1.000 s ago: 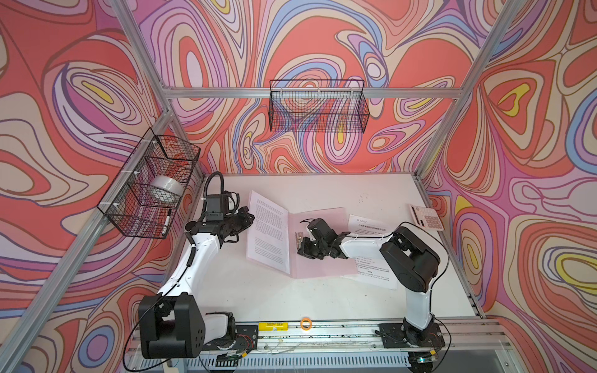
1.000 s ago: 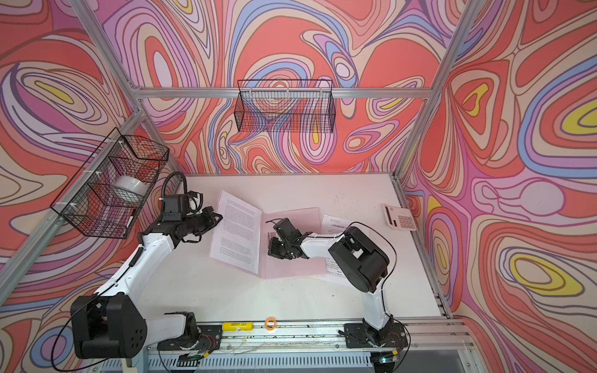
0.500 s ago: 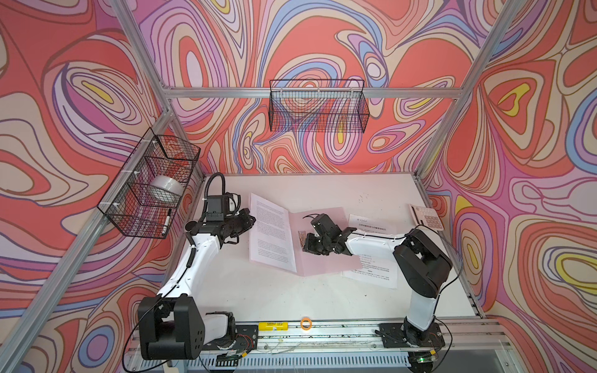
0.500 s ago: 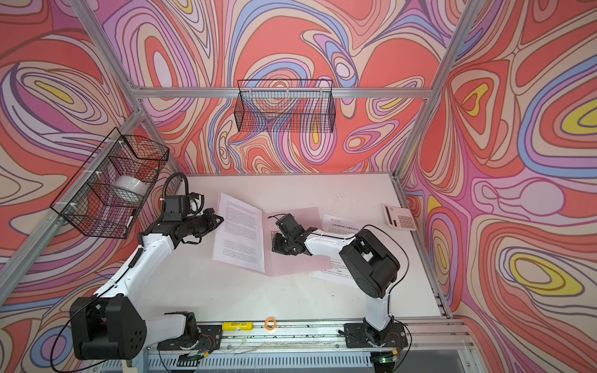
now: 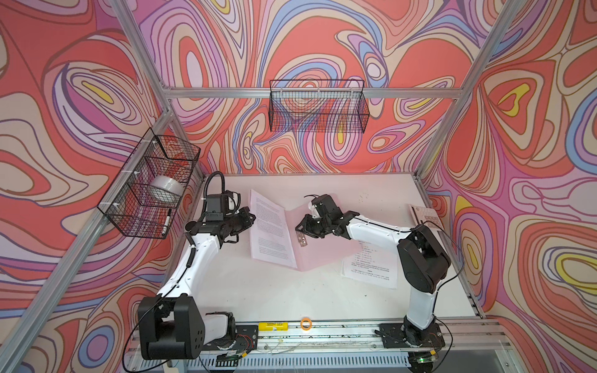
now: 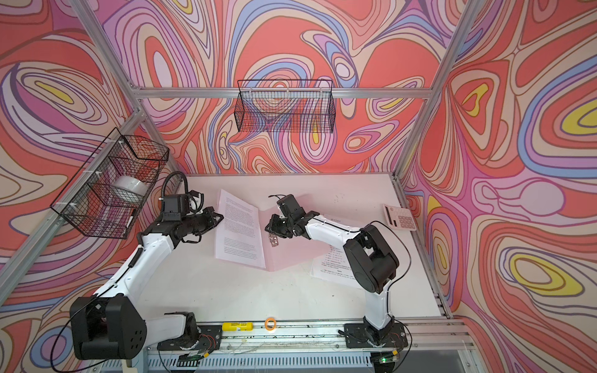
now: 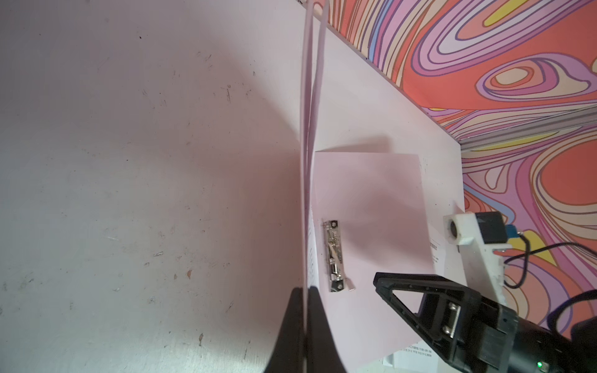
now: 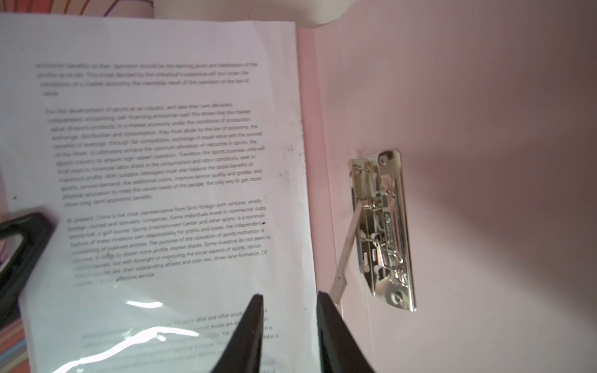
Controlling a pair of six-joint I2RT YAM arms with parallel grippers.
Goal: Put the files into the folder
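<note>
Clenching the centred folder's (image 5: 323,248) raised left cover and one sheet (image 5: 270,232), the left tool (image 5: 250,220) holds it open; the right tool (image 5: 300,228), released, hovers over the clip (image 5: 302,240); next, probably working further at the clip.

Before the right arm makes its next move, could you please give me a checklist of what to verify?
1. The left hand pinches the folder cover and holds it raised: ok.
2. The right hand is open and empty: ok.
3. The metal clip is uncovered and reachable: ok.
4. The clip's clamp is released: ok; its lever is swung sideways.
5. The first sheet rests against the raised cover: ok.
6. The second sheet is inside the folder: not ok; it lies on the table by the right arm.
</note>
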